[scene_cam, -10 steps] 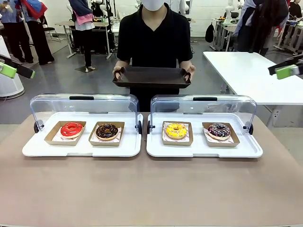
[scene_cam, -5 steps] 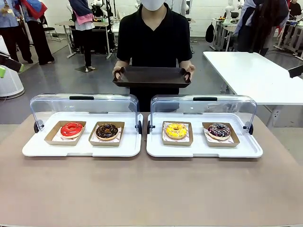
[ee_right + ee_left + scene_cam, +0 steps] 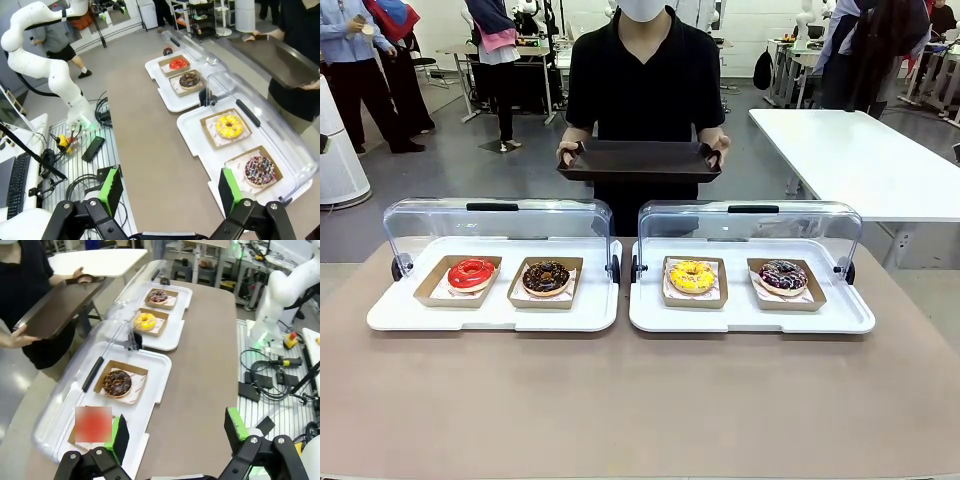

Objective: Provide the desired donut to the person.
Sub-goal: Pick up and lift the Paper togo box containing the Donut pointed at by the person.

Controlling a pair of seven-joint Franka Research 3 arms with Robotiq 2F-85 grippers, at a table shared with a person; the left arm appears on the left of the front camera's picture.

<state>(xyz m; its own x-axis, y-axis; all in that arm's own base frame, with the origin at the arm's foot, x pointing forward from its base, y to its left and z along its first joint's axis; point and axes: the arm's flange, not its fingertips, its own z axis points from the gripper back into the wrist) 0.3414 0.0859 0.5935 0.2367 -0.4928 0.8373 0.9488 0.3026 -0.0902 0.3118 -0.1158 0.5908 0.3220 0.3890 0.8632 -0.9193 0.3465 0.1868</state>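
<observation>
Change: since 1 s ago both arms have drawn outward from the front view's side edges. The person (image 3: 645,80) has kept both hands on the brown tray (image 3: 640,160).
Meaning: you are at the very start. Nothing is picked and no hand points, so I judge the wanted donut is not yet known.
Donuts: 4 sit in card boxes on the worktop (image 3: 640,400). Left to right they are the red donut (image 3: 471,272), chocolate donut (image 3: 546,276), yellow donut (image 3: 692,276) and sprinkled donut (image 3: 783,275). The clear lids (image 3: 495,212) stand open behind them.
Left claw (image 3: 176,432): spread and empty, high off the worktop's left end.
Right claw (image 3: 169,190): spread and empty, high off the right end.
Wrist views: they give you both claws and the row of donuts lengthwise. The left one blurs the red donut.
Front view: it gives you the brown tray held level, beyond the far edge of the worktop.
</observation>
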